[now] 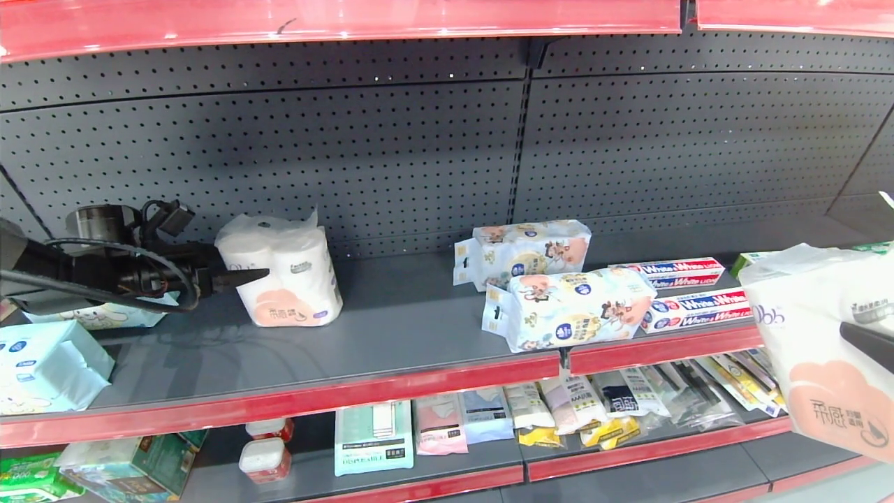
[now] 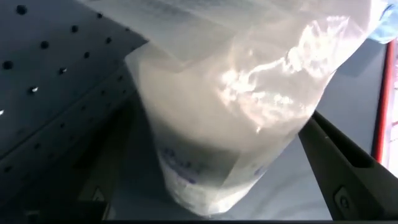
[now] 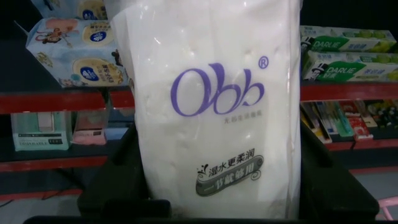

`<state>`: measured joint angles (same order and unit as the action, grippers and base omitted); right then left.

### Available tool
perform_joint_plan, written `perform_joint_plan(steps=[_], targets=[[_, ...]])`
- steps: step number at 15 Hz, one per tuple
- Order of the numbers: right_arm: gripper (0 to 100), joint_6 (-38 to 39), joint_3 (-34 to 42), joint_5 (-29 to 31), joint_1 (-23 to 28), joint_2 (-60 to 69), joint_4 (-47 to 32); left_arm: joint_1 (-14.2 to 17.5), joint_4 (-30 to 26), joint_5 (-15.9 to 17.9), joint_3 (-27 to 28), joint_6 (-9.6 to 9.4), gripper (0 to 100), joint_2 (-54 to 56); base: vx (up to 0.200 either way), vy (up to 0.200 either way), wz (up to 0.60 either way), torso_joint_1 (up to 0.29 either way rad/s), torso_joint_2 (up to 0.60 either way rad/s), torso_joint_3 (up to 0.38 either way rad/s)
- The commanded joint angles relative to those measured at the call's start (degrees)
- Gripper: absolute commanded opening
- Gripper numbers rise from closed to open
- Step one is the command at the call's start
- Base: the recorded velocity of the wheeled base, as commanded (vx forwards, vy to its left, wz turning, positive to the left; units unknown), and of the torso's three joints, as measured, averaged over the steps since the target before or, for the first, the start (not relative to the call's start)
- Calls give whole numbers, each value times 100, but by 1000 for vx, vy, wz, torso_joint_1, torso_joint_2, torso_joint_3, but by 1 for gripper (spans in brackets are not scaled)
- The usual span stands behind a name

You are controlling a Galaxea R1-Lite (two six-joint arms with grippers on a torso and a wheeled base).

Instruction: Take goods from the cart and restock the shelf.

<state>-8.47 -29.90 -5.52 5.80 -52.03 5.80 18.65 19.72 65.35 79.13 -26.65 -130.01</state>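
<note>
Shelf (image 1: 419, 328) with a grey pegboard back, restock apparently part done.
Right gripper (image 3: 217, 180) jaws pinch carried roll pack (image 1: 824, 335) at 4 o'clock, off the shelf, likely for placing. Left gripper (image 1: 258, 274) is at standing roll pack (image 1: 286, 279), 9 o'clock; cannot tell its jaws' state.

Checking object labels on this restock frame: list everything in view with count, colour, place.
toilet roll pack: 1, white with peach print, standing left-centre on the grey shelf
held toilet roll pack: 1, white, off the shelf at the right
wipe packs: 2, pale blue and peach, mid shelf
toothpaste boxes: 2, red, white and blue, right of the wipe packs
tissue packs: 2, pale blue, shelf's left end
flat packets: one row, mixed colours, lower shelf
left gripper: 1, black, at the standing pack
right gripper: 1, black, shut on the held pack
</note>
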Motion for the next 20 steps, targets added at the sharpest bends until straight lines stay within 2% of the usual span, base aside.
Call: perform_joint_plan(steps=[1, 4, 9, 17, 18, 20], targets=[[0, -14, 2, -1, 0, -18, 0, -63, -12, 39, 32, 37, 100, -24, 0, 0, 0, 0, 0, 0], [0, -23, 2, -1, 0, -18, 9, -178, -12, 179, -29, 37, 100, 2, 0, 0, 0, 0, 0, 0], [0, -14, 2, -1, 0, -18, 9, -345, -21, 206, -47, 55, 100, -33, 0, 0, 0, 0, 0, 0], [0, -23, 2, -1, 0, -18, 9, -371, -127, 144, 50, 186, 100, -33, 0, 0, 0, 0, 0, 0], [0, -58, 2, -1, 0, -18, 9, -362, -65, 179, 50, 169, 0, -33, 0, 0, 0, 0, 0, 0], [0, -67, 2, -1, 0, -9, 9, -371, -74, 136, 41, 195, 0, -33, 0, 0, 0, 0, 0, 0]])
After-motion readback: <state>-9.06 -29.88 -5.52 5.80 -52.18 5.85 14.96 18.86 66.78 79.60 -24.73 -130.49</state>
